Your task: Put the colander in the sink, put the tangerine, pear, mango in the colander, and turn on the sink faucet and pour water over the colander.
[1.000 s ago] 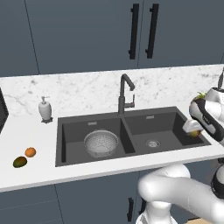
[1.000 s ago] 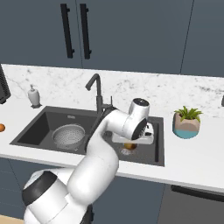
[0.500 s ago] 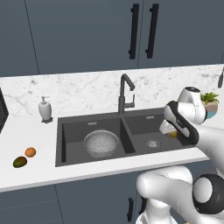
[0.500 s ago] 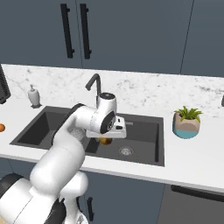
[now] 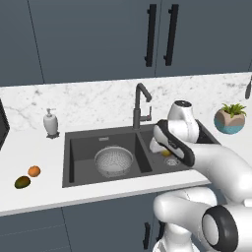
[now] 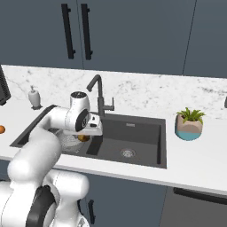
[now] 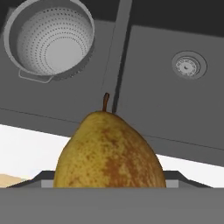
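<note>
2 basins made up the dark sink (image 5: 78, 142), and the colander (image 5: 113, 161) sat upright in the left basin, empty, its rim clear of the divider between the basins. The faucet (image 5: 140, 105) rose from the back edge of the sink at the divider.

The gripper (image 5: 158, 147) hung above the sink just right of the divider, in front of the faucet, and its jaws were closed on the pear (image 7: 109, 151). In the hand view the pear stood stem-up between the jaws, yellowish with brown speckling, while the colander (image 7: 49, 38) lay below and off to one side of it and the round drain (image 7: 189, 65) of the other basin showed across the divider. In the left base view a bit of the yellow fruit (image 5: 165, 152) showed at the gripper, over the right basin beside the divider. From the right base view the gripper (image 6: 88, 132) was over the divider, close to the colander (image 6: 70, 140).

On the counter (image 5: 44, 189) left of the sink, well apart from it, the tangerine (image 5: 34, 171) and the mango (image 5: 22, 182) lay just beside each other, the mango nearer the front edge. A white soap dispenser (image 5: 50, 122) stood behind the sink's left corner. A potted plant (image 6: 190, 124) stood on the counter right of the sink.
</note>
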